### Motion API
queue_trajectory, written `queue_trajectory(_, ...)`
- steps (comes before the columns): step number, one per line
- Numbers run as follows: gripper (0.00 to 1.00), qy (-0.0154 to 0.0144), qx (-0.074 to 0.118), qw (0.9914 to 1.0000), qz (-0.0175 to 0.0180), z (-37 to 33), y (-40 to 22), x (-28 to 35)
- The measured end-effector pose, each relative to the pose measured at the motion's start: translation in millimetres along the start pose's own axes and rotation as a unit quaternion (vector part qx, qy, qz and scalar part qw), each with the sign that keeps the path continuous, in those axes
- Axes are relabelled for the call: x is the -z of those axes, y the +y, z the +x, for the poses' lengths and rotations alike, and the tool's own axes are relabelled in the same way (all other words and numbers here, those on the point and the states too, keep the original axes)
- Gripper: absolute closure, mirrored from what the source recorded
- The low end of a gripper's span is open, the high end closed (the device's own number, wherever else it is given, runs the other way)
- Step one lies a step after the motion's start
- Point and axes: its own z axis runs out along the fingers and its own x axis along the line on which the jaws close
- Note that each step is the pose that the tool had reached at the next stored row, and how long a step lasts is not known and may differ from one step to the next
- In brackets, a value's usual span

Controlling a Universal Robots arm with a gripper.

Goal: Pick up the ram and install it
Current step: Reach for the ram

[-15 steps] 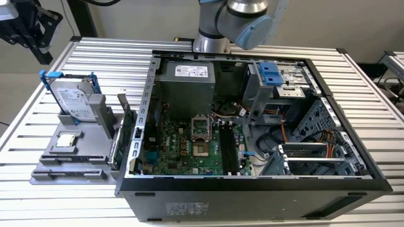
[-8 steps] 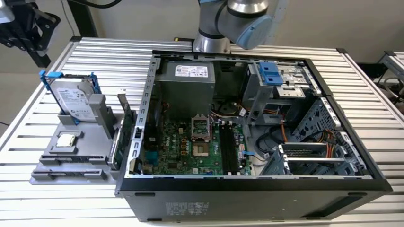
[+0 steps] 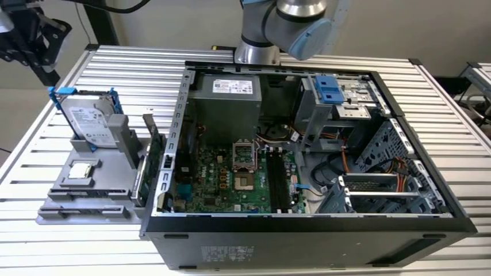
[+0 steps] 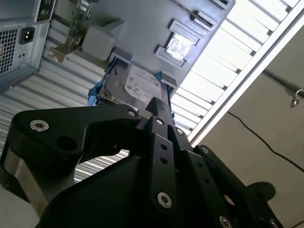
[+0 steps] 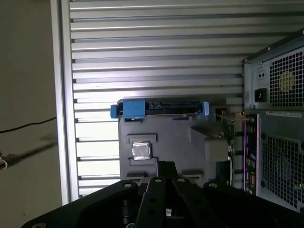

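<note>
My gripper (image 3: 50, 77) (image 4: 156, 102) (image 5: 164, 166) hangs shut and empty over the far left corner of the table, above a grey parts tray (image 3: 111, 192). At the tray's front thin dark sticks sit in two low holders; they look like the ram, but I cannot be sure. They are well below and to the right of my fingertips. The open computer case (image 3: 307, 221) lies to the right. Inside it, the black memory slots (image 3: 277, 179) on the green motherboard (image 3: 211, 184) hold nothing.
On the tray stand a hard drive (image 3: 84, 118) (image 5: 161, 107) in a blue bracket, a square silver processor (image 3: 80, 171) (image 5: 141, 151) and a larger green card (image 3: 160, 167) close against the case wall. The arm's base (image 3: 257, 52) rises behind the case. Slatted table top surrounds everything.
</note>
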Motion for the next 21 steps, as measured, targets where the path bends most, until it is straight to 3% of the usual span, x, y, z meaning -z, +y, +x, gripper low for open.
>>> queue_trajectory(21, 1.0, 0.0006, 0.0, 1.0, 0.0, -3.4, -26.9, 1.2)
